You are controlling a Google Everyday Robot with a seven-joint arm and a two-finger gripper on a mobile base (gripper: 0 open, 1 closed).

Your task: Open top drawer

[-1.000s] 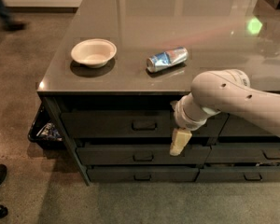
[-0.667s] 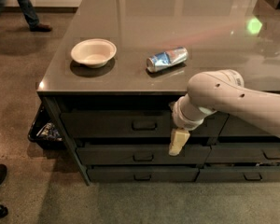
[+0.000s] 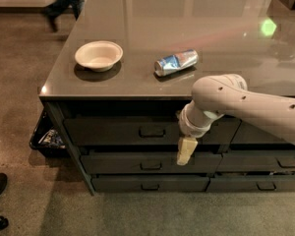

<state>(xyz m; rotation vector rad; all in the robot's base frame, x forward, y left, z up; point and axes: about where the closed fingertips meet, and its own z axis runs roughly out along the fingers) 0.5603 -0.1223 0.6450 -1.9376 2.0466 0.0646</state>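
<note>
The top drawer [image 3: 118,131] is a wide dark grey front just under the counter top, with a small loop handle [image 3: 152,131] at its centre. It looks closed, flush with the two shorter drawers below it. My gripper [image 3: 185,151] hangs from the white arm [image 3: 246,104], pointing down in front of the drawers. It is right of the handle and a little lower, at the seam between the top and second drawer. It holds nothing that I can see.
On the counter [image 3: 137,28] lie a white bowl [image 3: 99,55] and a crushed blue can [image 3: 176,62]. A neighbouring drawer stack [image 3: 265,161] is on the right. A dark bin [image 3: 45,136] sits left of the cabinet. A person's legs [image 3: 64,1] are at the far left.
The gripper has shifted very slightly left in front of the drawers. The person at the back has walked to the right. The drawer has not moved.
</note>
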